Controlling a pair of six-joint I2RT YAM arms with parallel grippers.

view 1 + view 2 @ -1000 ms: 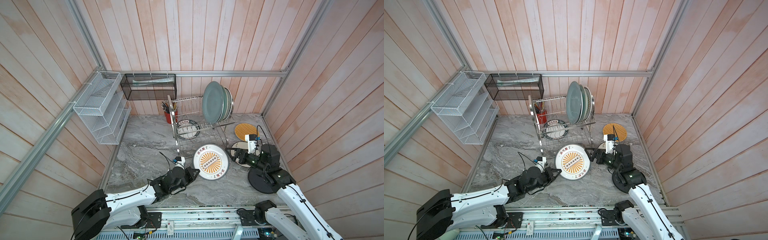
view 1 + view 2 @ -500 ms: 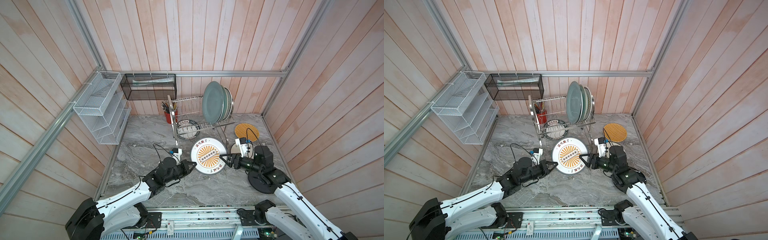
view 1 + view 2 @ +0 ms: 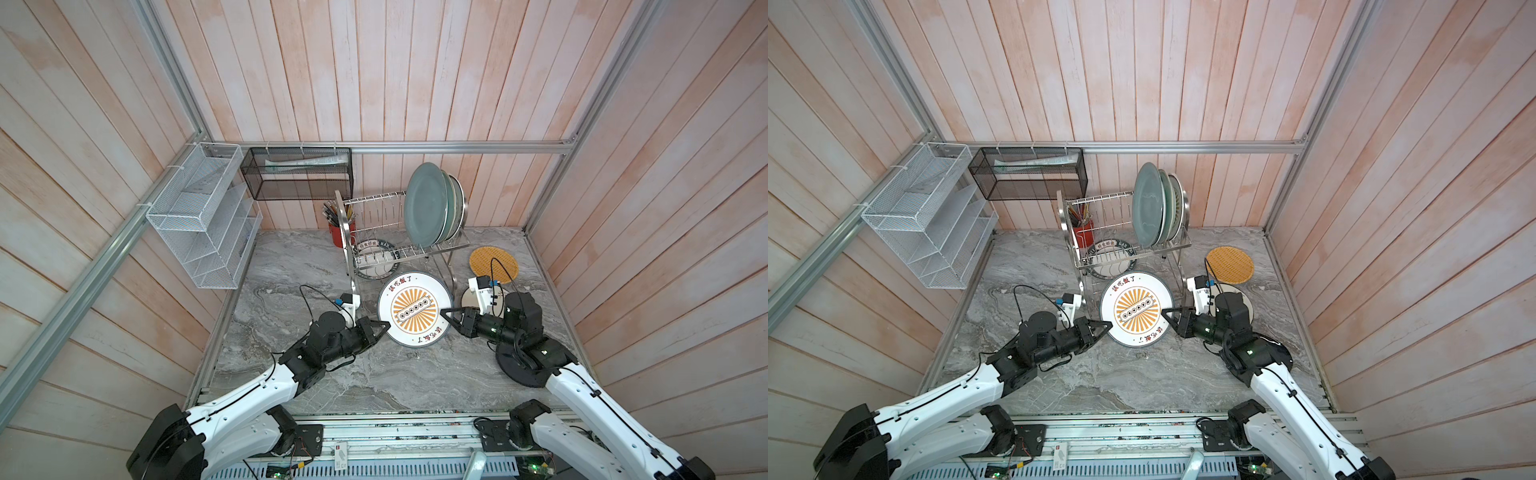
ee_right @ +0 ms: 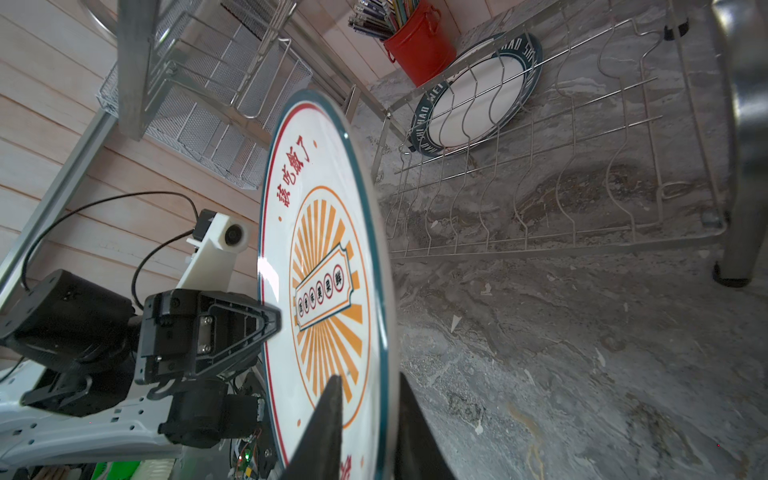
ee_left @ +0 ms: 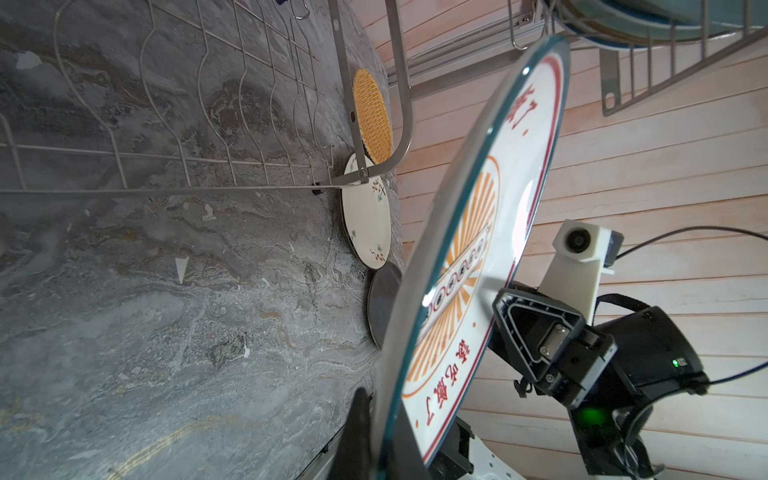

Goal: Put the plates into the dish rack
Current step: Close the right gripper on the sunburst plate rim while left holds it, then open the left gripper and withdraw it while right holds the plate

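Black left gripper (image 3: pixel 384 326) pinches the sunburst plate (image 3: pixel 415 309) at its left rim, and the right gripper (image 3: pixel 444 312) is closing on the opposite rim. Between them, the plate is tilted above the counter (image 3: pixel 374 382), just before the rack (image 3: pixel 340 212).

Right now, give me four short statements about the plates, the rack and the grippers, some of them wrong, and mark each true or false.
1. The sunburst plate lies flat on the table. False: the left gripper holds it by its left rim, above the table.
2. Several plates stand upright in the dish rack, upper tier. True.
3. The yellow woven disc is in the rack. False: it lies on the table beside it.
4. A black plate lies under the right arm. True.
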